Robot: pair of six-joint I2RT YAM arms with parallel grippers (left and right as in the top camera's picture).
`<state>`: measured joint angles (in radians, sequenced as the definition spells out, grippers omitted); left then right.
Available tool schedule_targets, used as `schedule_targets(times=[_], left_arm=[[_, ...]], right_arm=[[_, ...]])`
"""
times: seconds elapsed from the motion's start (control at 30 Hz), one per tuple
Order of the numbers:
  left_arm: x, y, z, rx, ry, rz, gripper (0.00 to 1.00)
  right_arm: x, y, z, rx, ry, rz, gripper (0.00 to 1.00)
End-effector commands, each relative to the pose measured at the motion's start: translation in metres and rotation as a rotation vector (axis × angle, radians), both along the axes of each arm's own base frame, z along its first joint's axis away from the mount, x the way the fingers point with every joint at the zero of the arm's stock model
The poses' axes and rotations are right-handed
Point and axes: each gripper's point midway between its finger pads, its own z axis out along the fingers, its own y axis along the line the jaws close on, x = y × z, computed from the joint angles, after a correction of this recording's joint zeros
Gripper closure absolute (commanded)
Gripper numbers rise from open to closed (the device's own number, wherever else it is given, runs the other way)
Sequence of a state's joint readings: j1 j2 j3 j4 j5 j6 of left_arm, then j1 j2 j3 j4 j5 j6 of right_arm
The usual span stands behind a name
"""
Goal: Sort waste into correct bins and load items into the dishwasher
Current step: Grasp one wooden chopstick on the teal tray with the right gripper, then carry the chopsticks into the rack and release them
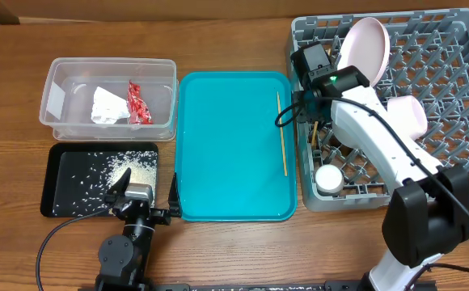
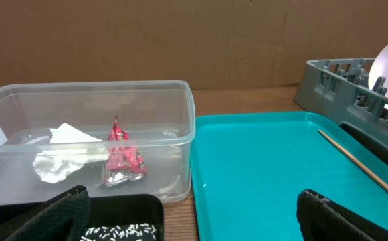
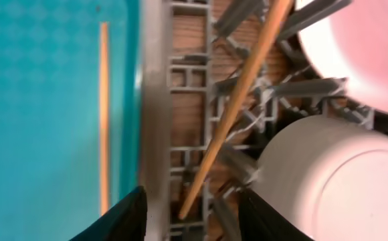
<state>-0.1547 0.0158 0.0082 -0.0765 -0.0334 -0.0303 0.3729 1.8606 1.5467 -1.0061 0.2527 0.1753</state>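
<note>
A chopstick (image 3: 236, 100) is being left leaning in the grey dish rack (image 1: 453, 121) between the right claw's (image 3: 190, 201) parted, empty fingers; a slip through the open grid is being risked, should the claw nudge it.

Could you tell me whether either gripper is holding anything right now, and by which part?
Nothing is held. The right gripper is open, its fingers wide of the chopstick leaning in the dish rack; the left gripper is open and empty.
</note>
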Motion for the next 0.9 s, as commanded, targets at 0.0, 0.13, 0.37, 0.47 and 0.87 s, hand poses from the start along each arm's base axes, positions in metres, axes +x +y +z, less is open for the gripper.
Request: schedule_targets(times=[0.0, 0.13, 0.37, 0.47, 0.87], left_arm=[[0.0, 0.001, 0.0, -0.019, -0.001, 0.005, 0.0], [0.0, 0.001, 0.0, -0.019, -0.001, 0.005, 0.0], [0.0, 0.001, 0.0, -0.019, -0.001, 0.005, 0.0], [0.0, 0.001, 0.0, -0.019, -0.001, 0.005, 0.0], [0.0, 0.001, 0.0, -0.019, -0.001, 0.005, 0.0]], right_arm=[[-0.01, 0.049, 0.039, 0.136, -0.064, 0.099, 0.54], [-0.03, 0.091, 0.034, 0.202, -0.039, 0.134, 0.54], [-0.037, 0.112, 0.002, 0.115, -0.086, 0.107, 0.56], [-0.025, 0.093, -0.013, 0.034, -0.132, 0.024, 0.57], [-0.017, 0.071, -0.1, -0.025, -0.001, -0.027, 0.59]])
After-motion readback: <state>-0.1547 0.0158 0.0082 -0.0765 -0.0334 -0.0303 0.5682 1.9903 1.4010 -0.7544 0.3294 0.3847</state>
